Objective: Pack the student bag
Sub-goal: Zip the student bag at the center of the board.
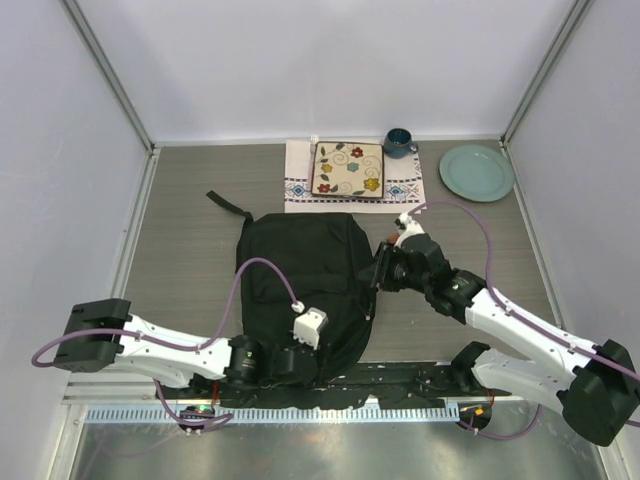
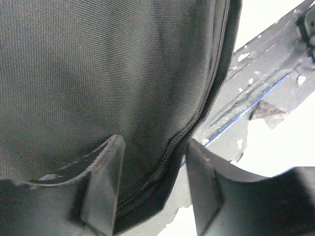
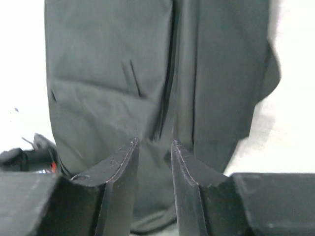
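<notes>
Student bag (image 1: 300,275) lies flat in the middle of the table (image 1: 190,250) in your top view. Its long side runs from your arms toward the back wall, with its strap (image 1: 228,203) at the far left corner. It looks shut, so you cannot see inside. Behind it a flowered plate (image 1: 347,168) sits on a cloth (image 1: 300,185), with a blue mug (image 1: 399,142) and a green plate (image 1: 477,172) to the right. You cannot tell what is in the mug. Your left gripper (image 1: 290,362) is at the bag's near edge, your right gripper (image 1: 380,270) at its right edge.

In your left wrist view the 2 fingers (image 2: 106,187) stand wide apart. The bag's edge, with its closed zip (image 2: 197,118), sits between them, but they do not pinch it.

In your right wrist view the 2 fingers (image 3: 120,177) leave only a thin gap with nothing in it. The bag fills the view past them, its seams running straight away.
</notes>
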`<control>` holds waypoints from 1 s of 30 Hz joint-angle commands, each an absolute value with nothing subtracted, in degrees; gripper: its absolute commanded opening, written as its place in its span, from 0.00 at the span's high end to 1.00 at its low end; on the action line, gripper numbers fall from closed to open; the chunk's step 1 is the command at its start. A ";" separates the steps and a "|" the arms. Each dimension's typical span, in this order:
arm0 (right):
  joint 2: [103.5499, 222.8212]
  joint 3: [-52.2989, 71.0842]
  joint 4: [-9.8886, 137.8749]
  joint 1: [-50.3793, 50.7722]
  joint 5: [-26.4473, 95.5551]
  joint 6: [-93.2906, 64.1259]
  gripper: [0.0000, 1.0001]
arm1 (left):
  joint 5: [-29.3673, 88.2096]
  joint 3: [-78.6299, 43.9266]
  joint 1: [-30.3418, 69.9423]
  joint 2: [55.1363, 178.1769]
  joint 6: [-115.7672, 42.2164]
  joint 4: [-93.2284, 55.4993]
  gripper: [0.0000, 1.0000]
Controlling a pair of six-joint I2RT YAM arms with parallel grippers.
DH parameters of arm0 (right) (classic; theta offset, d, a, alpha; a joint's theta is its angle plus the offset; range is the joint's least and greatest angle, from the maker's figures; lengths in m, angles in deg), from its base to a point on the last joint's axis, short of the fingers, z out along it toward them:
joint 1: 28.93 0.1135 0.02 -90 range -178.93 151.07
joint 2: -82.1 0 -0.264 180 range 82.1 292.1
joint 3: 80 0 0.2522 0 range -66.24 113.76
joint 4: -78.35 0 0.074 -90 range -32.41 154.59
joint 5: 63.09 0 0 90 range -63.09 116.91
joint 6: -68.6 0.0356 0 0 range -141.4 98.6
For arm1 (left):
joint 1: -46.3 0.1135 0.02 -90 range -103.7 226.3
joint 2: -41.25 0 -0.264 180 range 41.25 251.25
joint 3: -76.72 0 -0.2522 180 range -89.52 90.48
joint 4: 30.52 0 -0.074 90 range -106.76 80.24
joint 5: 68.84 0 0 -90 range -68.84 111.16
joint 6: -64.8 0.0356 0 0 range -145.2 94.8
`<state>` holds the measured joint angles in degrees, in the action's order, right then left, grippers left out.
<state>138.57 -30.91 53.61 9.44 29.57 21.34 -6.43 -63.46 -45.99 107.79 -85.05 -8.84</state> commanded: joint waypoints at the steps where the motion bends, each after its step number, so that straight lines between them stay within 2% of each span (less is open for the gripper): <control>1: 135.81 -31.27 45.79 13.78 34.40 13.59 0.60 | -9.51 -59.74 -46.34 106.90 -83.30 -3.93 0.40; 5: 136.07 -30.91 44.72 18.00 32.02 11.30 0.59 | -10.48 -56.92 -46.34 107.52 -80.84 -3.58 0.32; 9: 137.91 -31.17 44.72 20.72 27.89 10.69 0.59 | -11.18 -54.11 -46.25 109.89 -78.81 -3.84 0.27; 16: 140.46 -31.96 46.13 21.78 20.24 9.37 0.57 | -10.13 -50.24 -46.25 116.21 -76.79 -5.33 0.26; 30: 145.29 -33.99 50.18 24.68 17.96 8.93 0.55 | -11.62 -49.35 -46.25 120.53 -77.31 -6.57 0.25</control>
<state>143.93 -33.53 48.71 23.30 21.66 10.00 -8.93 -50.65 -46.01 121.00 -77.07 -4.49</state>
